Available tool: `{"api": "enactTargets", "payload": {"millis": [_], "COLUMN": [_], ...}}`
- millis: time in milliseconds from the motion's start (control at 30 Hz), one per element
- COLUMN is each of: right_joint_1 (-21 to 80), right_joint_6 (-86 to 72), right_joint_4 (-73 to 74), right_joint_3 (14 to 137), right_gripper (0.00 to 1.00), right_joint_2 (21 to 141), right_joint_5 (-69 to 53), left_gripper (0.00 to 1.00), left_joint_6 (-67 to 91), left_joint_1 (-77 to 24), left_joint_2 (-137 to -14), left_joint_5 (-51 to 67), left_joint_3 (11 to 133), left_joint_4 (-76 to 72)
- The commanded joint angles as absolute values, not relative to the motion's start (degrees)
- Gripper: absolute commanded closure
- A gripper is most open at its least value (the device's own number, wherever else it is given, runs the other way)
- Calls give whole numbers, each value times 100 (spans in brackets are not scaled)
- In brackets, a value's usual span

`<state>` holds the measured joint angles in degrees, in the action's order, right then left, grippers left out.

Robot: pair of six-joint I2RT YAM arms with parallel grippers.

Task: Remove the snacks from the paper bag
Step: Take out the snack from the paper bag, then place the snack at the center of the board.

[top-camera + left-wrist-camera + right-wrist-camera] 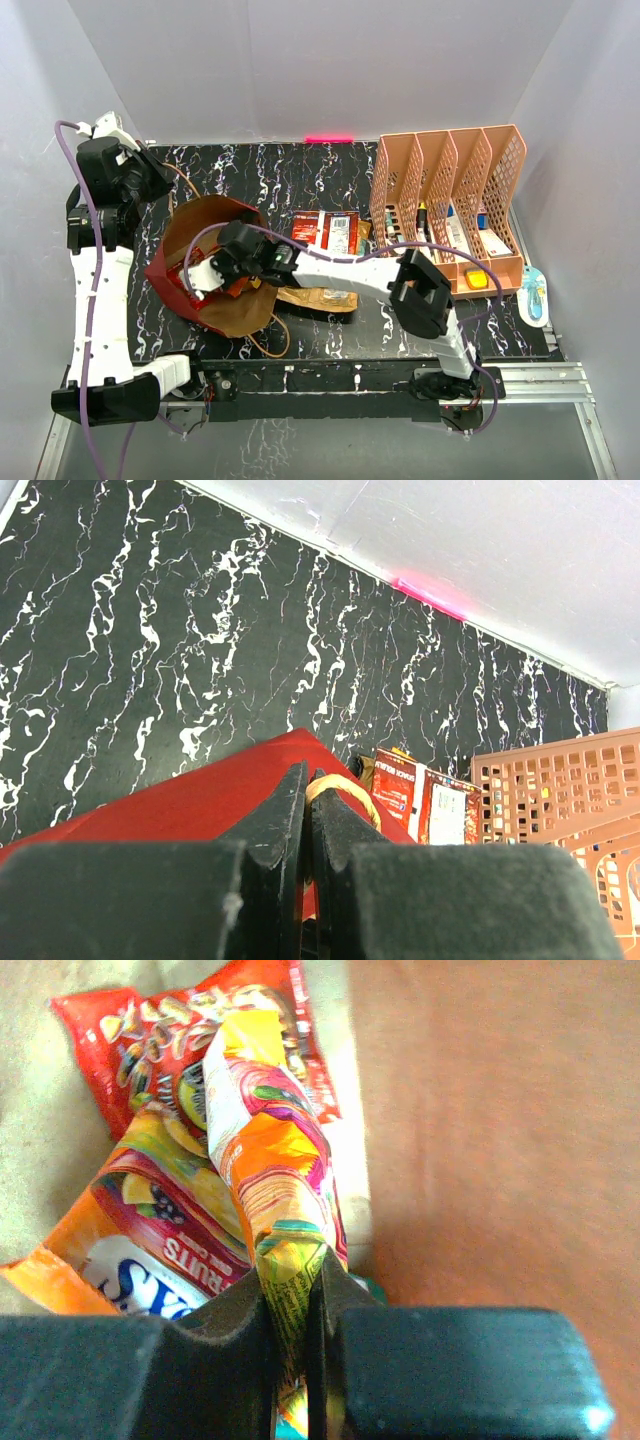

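Note:
The red paper bag (175,250) lies at the table's left with its brown mouth (240,300) gaping up and to the right. My left gripper (308,780) is shut on the bag's brown cord handle (345,788) above the red outside (190,795). My right gripper (207,275) reaches into the bag. In the right wrist view the right gripper (290,1280) is shut on the end of an orange and yellow snack packet (275,1160). A red packet (170,1040) and an orange fruit packet (150,1225) lie beside it inside. Outside the bag lie a red packet (326,231) and a gold-brown packet (318,299).
A pink mesh organiser (450,205) with pens and stationery stands at the back right. A small packaged item (534,293) lies off the mat's right edge. The bag's second cord handle (268,345) trails toward the near edge. White walls enclose the table.

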<state>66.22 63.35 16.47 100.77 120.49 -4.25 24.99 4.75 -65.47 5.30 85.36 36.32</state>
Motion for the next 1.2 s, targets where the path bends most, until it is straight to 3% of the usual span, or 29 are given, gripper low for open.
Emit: {"api": "enactTargets", "payload": {"millis": [0, 367, 567, 733, 933, 1000, 1167], "right_joint_1": [6569, 6583, 6583, 6575, 6415, 6044, 4780], "right_joint_6": [5505, 2632, 1571, 1358, 2285, 2593, 4070], "right_joint_4": [1235, 2630, 1961, 1478, 1079, 958, 396], "right_joint_3": [10209, 10976, 8628, 6772, 5628, 5533, 5292], "right_gripper": [93, 93, 93, 93, 93, 93, 93], "right_joint_2": [10962, 9593, 7328, 5717, 5397, 5638, 6236], "right_joint_5": [-623, -954, -1051, 162, 1468, 1193, -1383], "left_gripper": [100, 100, 100, 100, 100, 100, 100], "left_joint_6": [2522, 2494, 2478, 2470, 2471, 2478, 2461], "left_joint_1": [479, 475, 478, 476, 479, 476, 477], "left_joint_2": [-6442, -6464, -6478, -6537, -6627, -6612, -6601], "left_joint_5": [504, 432, 411, 417, 456, 466, 462], "left_joint_3": [8520, 8565, 8446, 8443, 8568, 8574, 8587], "left_joint_4": [3526, 3534, 3469, 3457, 3474, 3481, 3502]}}
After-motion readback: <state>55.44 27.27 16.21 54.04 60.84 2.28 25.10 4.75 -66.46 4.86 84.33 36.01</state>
